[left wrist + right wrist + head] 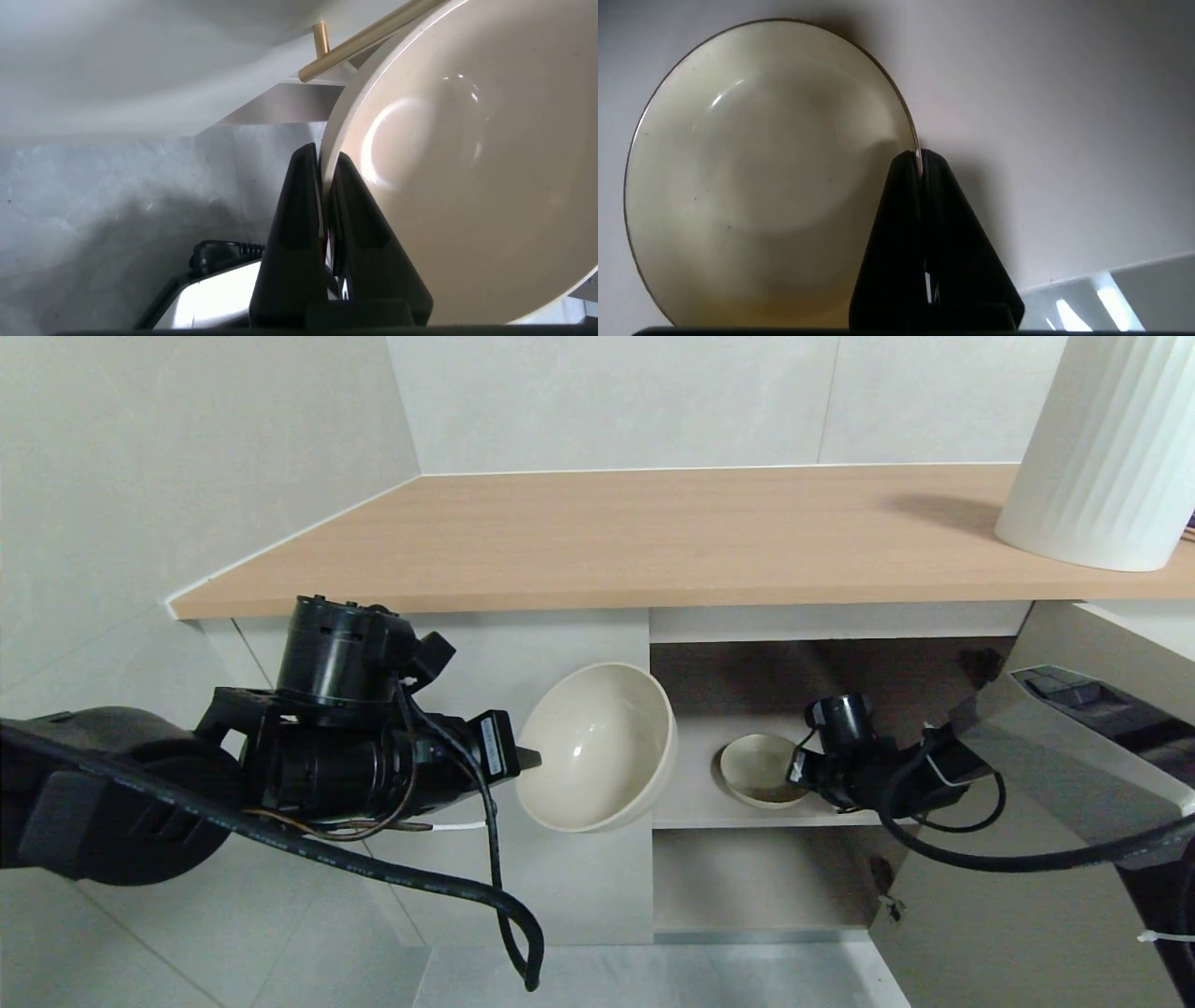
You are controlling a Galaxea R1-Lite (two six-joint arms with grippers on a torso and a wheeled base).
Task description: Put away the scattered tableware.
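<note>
Bowl in mid-air, pinched at its rim by the closed left gripper, hangs tilted before the shut cupboard panel, just beside the open compartment it looks bound for. The next move probably calls for swinging it past the panel's edge onto the shelf. Farther in, the right gripper is clamped on the rim of a small dish down at that shelf, crowding the landing spot; beyond, a white ribbed vessel stands on the wooden counter.
</note>
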